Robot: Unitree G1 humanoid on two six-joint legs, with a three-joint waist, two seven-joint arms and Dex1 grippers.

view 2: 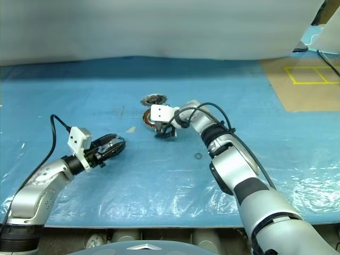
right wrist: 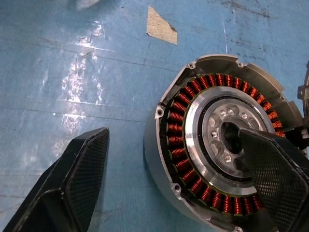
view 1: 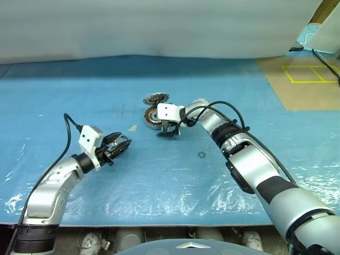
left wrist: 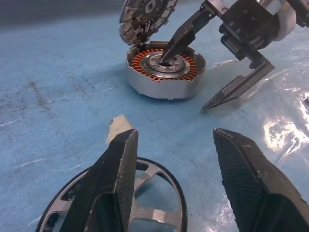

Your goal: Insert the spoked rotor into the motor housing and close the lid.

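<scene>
The spoked rotor (left wrist: 120, 203), gripped by the left gripper (view 1: 118, 146), waits well apart from the motor housing (left wrist: 164, 72), lid (left wrist: 145, 14) leaning behind it, uninserted; the spread, empty right gripper (view 1: 169, 130) straddles the housing's wall.

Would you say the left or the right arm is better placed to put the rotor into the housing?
Left. Its gripper holds the rotor on one finger, pointed at the housing. The right gripper is open, one finger in the housing's centre, steadying it.
</scene>
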